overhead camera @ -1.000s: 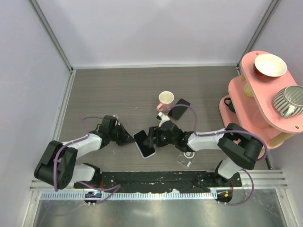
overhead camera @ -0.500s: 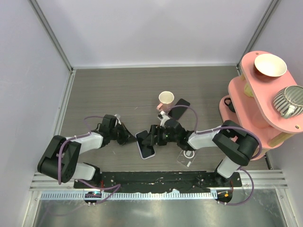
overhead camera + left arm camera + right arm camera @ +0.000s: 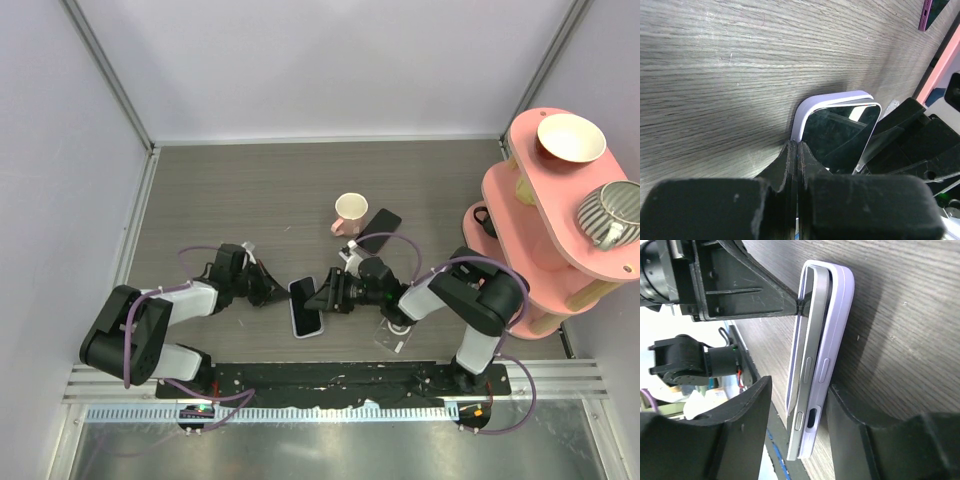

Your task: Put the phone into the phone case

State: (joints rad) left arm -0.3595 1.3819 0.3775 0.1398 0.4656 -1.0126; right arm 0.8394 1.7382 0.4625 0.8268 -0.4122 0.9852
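Observation:
The phone [image 3: 306, 312] lies screen up in a lavender phone case [image 3: 297, 287] near the table's front. In the right wrist view the phone's silver edge [image 3: 811, 371] stands partly out of the case [image 3: 838, 335], lifted along one side. My left gripper [image 3: 277, 294] is shut, its tips [image 3: 797, 146] pressed against the case's rim [image 3: 807, 106] beside the dark screen [image 3: 840, 137]. My right gripper [image 3: 799, 386] is open and straddles phone and case. One finger [image 3: 852, 432] touches the case; the other finger [image 3: 737, 422] stands apart from the phone.
A pink mug [image 3: 349, 211] and a second dark phone [image 3: 377, 230] lie behind the grippers. A clear piece with a ring [image 3: 395, 335] rests at the front right. A pink rack [image 3: 510, 195] with a bowl [image 3: 570, 137] and a striped cup [image 3: 610, 212] stands right.
My right gripper's jaws have narrowed around the phone and case. The phone has turned to lie straighter, and the right arm's elbow has swung toward the back and left. The left gripper stays shut.

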